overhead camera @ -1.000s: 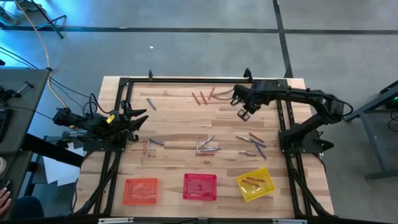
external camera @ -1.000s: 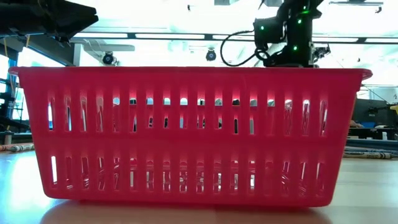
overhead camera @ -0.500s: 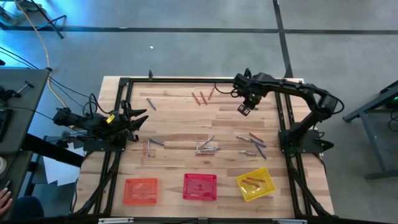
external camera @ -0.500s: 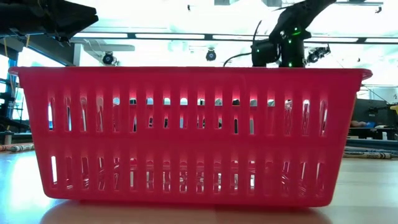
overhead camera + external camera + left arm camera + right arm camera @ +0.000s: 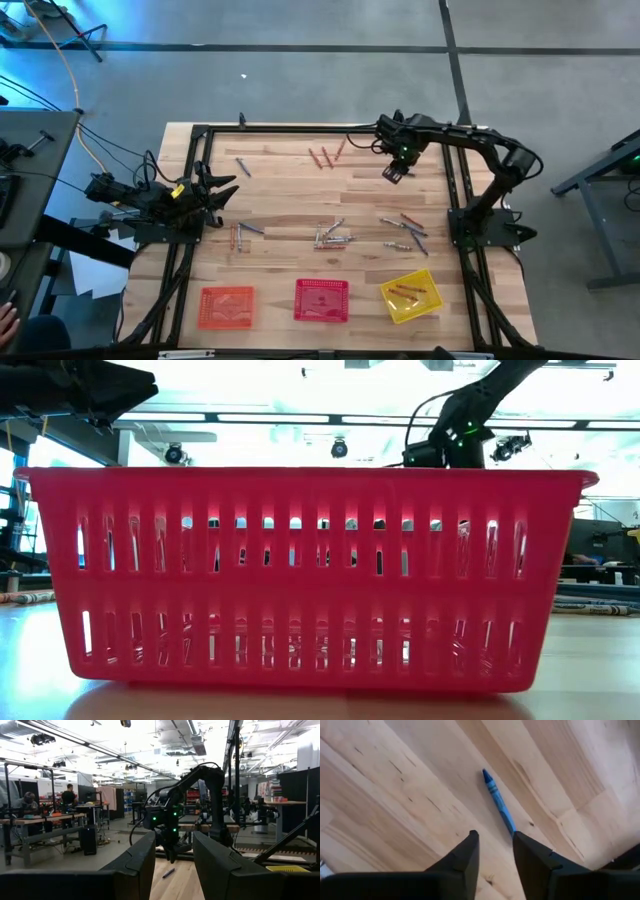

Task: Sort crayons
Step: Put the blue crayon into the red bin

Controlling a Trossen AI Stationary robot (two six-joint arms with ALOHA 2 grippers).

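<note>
We are watching the right pincer [image 5: 392, 175] hovering over the far right part of the desk [image 5: 290, 205], its fingers standing apart with nothing between them, as the crayon sorting is under way. Seen past its wrist, a blue crayon [image 5: 498, 803] is lying flat on the wood, its near end running up to the right-hand fingertip, though whether that is touching it we cannot tell. Its long axis is lying along the line of the gap between the fingers, and its sharpened tip is pointing away from the pincer.

We are judging this to be the pick-up step: the next move is calling for the fingers to come down astride the stick and close across its thin width, which may mean turning the wrist so they cross the axis, not run along it.

The left pincer [image 5: 232, 187] is waiting at the desk's left edge, its fingers parted and empty. Other crayons [image 5: 333, 237] are lying scattered mid-desk, a few are already sitting in the yellow basket [image 5: 432, 303], and the red basket [image 5: 321, 315] and orange basket [image 5: 227, 321] are standing at the near edge.
</note>
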